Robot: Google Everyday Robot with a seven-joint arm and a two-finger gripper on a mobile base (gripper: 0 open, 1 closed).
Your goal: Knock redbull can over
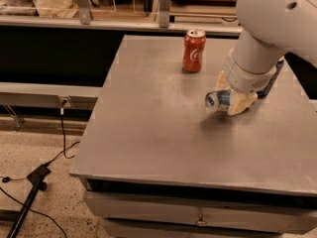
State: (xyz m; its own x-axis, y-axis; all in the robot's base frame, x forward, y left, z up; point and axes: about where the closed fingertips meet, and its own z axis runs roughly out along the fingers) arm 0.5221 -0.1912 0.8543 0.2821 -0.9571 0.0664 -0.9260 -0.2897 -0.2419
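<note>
Single arm at a steel worktop (pixel 148 138). The gripper (pixel 229 97) is low over the right-centre of the worktop; its pale, wedge-shaped fingers (pixel 241 104) are parting around the redbull can (pixel 215 100), one on the far side and one on the near side of its body. The can lies roughly horizontal, its round end turned left; a soft shadow sits beneath it, and whether its wall touches the worktop cannot be told.

Step in hand, as judged: finishing the tip-over; the can is already off its base, so what remains is to let it settle on its side. To do this well, let the wall meet the worktop, finish parting the fingers gently, and withdraw upward rather than sideways; a smooth cylinder on a flat, brushed surface is likely to roll if nudged.

Materials: the redbull can is thin silver-and-blue metal, slim, probably easily dented; the Coca-Cola can (pixel 193 51) stands upright, glossy red, farther back and to the left, well apart; a dark blue object (pixel 271 81) is mostly hidden behind the white, rounded arm (pixel 267 29); the worktop is matt grey with faint scuffing.
</note>
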